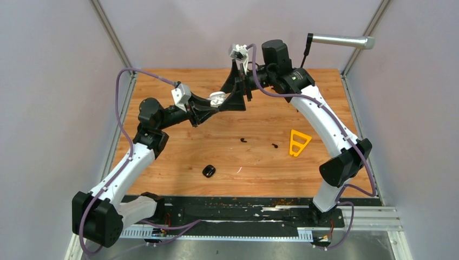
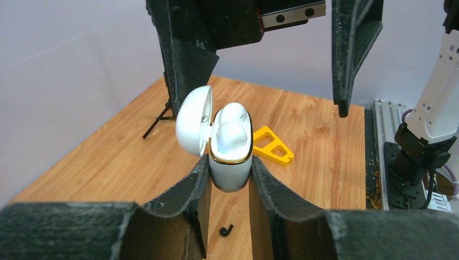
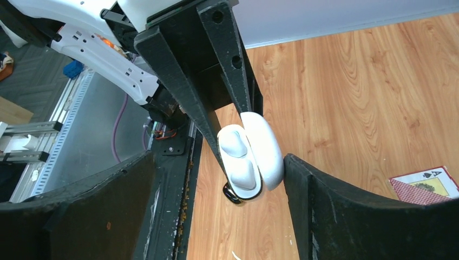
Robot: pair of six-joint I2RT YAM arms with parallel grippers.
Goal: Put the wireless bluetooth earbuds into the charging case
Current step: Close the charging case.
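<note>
My left gripper (image 2: 230, 169) is shut on the body of a white charging case (image 2: 230, 165) and holds it upright above the table. Its lid (image 2: 193, 122) is hinged open. Two white earbuds (image 2: 233, 125) sit in its wells. The case also shows in the top view (image 1: 217, 99) and the right wrist view (image 3: 258, 157). My right gripper (image 3: 221, 162) is open, its jaws wide on either side of the case; the lid is very close to its right finger (image 3: 346, 211). Two black earbuds (image 1: 243, 140) (image 1: 275, 145) lie on the table; one shows under the left gripper (image 2: 226, 230).
A black charging case (image 1: 209, 171) lies near the front of the table. A yellow triangle piece (image 1: 299, 142) lies at the right. A thin white sliver (image 1: 238, 170) lies beside the black case. A playing card (image 3: 427, 184) lies on the wood.
</note>
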